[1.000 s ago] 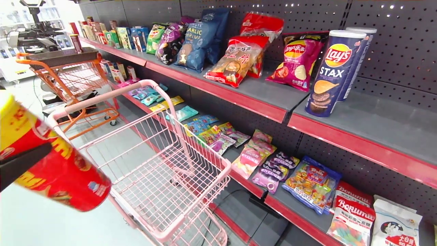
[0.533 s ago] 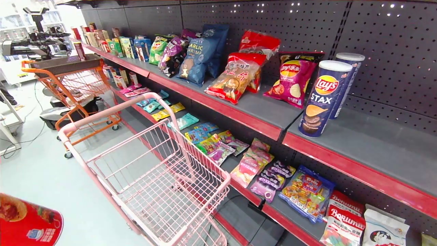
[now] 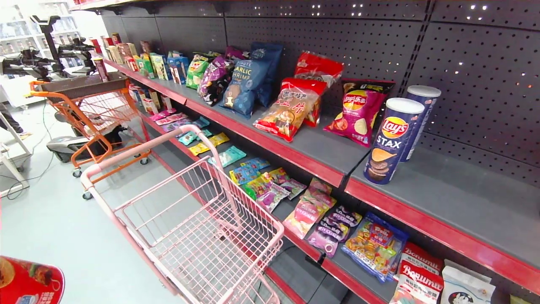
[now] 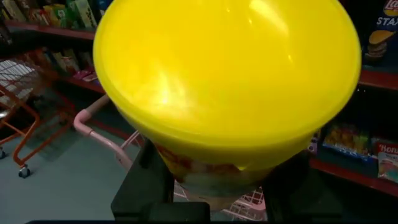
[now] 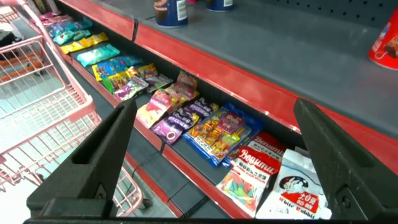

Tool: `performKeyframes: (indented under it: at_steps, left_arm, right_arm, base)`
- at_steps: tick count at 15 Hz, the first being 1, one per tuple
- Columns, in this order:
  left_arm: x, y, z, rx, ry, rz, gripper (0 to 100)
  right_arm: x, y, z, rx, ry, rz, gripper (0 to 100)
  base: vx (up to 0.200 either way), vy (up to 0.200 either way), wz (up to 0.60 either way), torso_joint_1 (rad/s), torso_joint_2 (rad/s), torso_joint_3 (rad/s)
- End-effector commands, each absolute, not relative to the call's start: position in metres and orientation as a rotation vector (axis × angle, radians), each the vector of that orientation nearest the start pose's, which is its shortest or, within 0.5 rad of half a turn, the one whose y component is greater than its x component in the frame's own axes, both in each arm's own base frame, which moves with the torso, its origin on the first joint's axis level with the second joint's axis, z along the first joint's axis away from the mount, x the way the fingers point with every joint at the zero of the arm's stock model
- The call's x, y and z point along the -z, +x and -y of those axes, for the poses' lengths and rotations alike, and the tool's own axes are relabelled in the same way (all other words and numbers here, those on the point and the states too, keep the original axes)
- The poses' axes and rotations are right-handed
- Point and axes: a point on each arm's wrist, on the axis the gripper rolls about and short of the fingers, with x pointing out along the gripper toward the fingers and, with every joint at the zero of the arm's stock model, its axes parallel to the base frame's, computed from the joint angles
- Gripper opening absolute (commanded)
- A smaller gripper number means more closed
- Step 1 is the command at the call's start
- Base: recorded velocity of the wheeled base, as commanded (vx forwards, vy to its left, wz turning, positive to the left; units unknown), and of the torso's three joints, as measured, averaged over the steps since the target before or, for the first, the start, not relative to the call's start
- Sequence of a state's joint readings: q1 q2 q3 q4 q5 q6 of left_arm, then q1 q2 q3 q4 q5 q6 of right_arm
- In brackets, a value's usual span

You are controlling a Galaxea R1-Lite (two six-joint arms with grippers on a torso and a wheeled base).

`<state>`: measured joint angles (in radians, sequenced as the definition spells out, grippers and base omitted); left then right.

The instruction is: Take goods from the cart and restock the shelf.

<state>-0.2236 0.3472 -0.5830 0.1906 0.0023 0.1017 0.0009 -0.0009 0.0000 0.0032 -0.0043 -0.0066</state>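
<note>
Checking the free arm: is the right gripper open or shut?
Open: the right gripper has its fingers wide apart, nothing between them.

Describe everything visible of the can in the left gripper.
The can is a round tube with a glossy yellow plastic-looking lid and a red printed body with food pictures. The left gripper is shut on its body, a black finger on each side. It is held in the air, lid towards the wrist camera, apart from the pink cart.

Print covers the red can [image 3: 25, 283], blue tubes [image 3: 392, 135] and chip bags [image 3: 358, 112] — none quoted.
</note>
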Motion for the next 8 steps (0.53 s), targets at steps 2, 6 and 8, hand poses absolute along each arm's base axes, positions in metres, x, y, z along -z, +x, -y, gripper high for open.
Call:
performKeyframes:
  at_steps: [2, 6, 8]
  left_arm:
    - [-0.2115, -0.0291, -0.0067, 0.219, 0.121, 0.055, 0]
    - [-0.2104, -0.0297, -0.0068, 0.219, 0.124, 0.056, 0]
    - [-0.2088, -0.0319, -0.0073, 0.221, 0.131, 0.055, 0]
  right_arm:
    - [-0.0752, -0.0228, 0.0002, 0.005, -0.008, -0.003, 100]
    - [-0.0752, -0.0228, 0.0002, 0.005, -0.008, -0.003, 100]
    - [-0.0752, -0.0228, 0.0002, 0.005, -0.008, -0.003, 100]
  base:
    - [0.000, 0.000, -0.60, 0.085, -0.19, -0.110]
    - [0.000, 0.000, -0.60, 0.014, -0.02, -0.012]
    - [0.000, 0.000, -0.60, 0.002, 0.00, -0.002]
